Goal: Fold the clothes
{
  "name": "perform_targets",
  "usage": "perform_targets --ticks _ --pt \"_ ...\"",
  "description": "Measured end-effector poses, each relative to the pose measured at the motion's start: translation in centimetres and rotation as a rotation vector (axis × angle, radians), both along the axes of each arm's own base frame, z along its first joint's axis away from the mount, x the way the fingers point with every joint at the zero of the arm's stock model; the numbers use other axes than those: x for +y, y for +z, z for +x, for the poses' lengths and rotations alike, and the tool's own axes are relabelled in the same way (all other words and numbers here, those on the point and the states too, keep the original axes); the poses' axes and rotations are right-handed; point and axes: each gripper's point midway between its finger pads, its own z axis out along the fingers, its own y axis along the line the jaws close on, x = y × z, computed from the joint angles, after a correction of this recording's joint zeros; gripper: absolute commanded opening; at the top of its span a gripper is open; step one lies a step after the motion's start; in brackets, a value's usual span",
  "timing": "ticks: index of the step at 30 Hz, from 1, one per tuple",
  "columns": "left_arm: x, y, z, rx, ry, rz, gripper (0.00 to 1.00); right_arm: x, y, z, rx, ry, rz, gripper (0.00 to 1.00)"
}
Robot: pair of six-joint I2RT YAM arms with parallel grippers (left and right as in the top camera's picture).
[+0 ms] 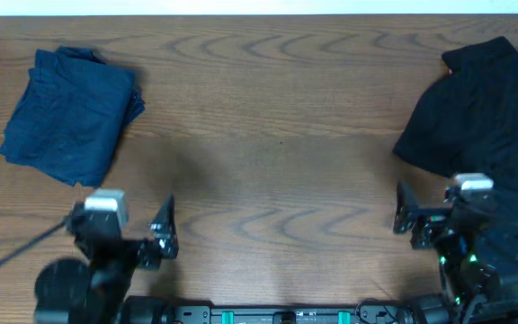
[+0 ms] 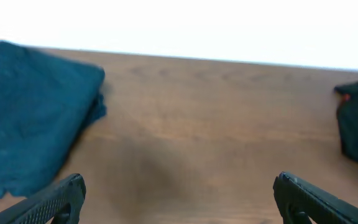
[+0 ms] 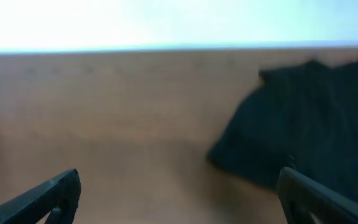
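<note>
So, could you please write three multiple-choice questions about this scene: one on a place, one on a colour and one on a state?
1. Where on the table does the navy garment lie?
A) at the far left
B) in the middle
C) at the near edge

2. What colour is the garment heap beside the right gripper?
A) white
B) red
C) black

3. In what state is the left gripper?
A) shut on cloth
B) open and empty
C) out of view

Answers:
1 A, the overhead view shows it at the far left.
2 C, it looks black in the overhead and right wrist views.
3 B, its fingers stand wide apart over bare wood.
</note>
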Motion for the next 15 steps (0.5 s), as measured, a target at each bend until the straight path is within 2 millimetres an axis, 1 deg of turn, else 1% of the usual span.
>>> perform_targets --ticks 2,4,6,8,10,15 --pt "0.1 0.7 -0.9 -0.049 0.003 -0.003 0.98 -0.2 -2.3 -1.1 0.09 -0.002 -0.015 0.99" --pt "0.2 1.2 -1.5 -0.083 0.003 -0.006 0.98 -0.4 -3.9 -2.0 0.165 -0.005 -0.028 0.99" --pt "0.2 1.4 -1.8 -0.097 0.003 -0.007 0.98 -0.7 -5.9 -3.5 0.263 -0.006 -0.046 0.99" --pt "0.2 1.4 -1.8 -0.097 0.003 -0.007 0.98 -0.9 -7.4 -4.7 0.341 -0.006 -0.059 0.99" --pt "0.2 1.4 -1.8 -0.096 0.003 -0.007 0.98 -1.0 -7.8 -5.1 0.364 -0.006 -0.063 0.99" --pt "0.2 1.4 -1.8 -0.097 0.003 -0.007 0.98 -1.0 -7.8 -5.1 0.365 -0.006 -0.063 0.99"
